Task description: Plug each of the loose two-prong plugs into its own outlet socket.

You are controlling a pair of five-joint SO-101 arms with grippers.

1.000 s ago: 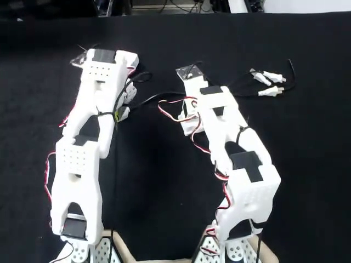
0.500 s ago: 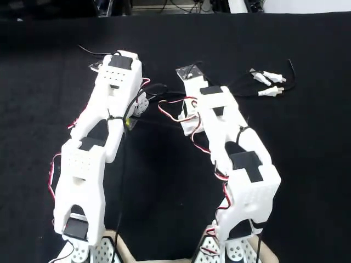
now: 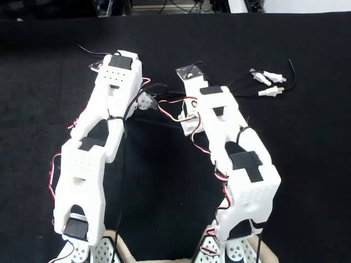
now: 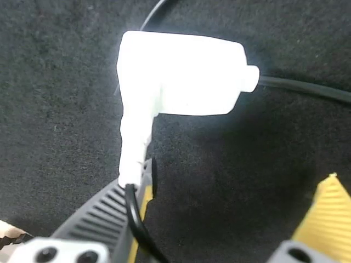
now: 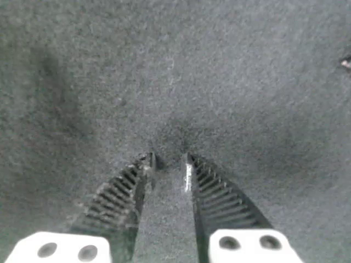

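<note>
The left hand [image 4: 236, 172] is hanging with its jaws wide apart, gripping nothing. The tip of one dark finger [image 4: 109, 216] is touching the stem of the white block [image 4: 181, 76], which I'm taking for a socket, lying on the black worktop [image 4: 55, 82]. Trouble is brewing right there: a black cable [image 4: 134, 219] is running along that finger. Closing now is risking a pinched cable, or a block shoved sideways instead of a clean grip. Further over, the right hand [image 5: 169, 160] is sitting with its fingers nearly together, empty, over bare worktop, so it is needing to open before any pickup. Farthest out, three loose white plug-like pieces are lying close together, well apart from the block. Their cables are looping together, so one grab is likely dragging them all.
</note>
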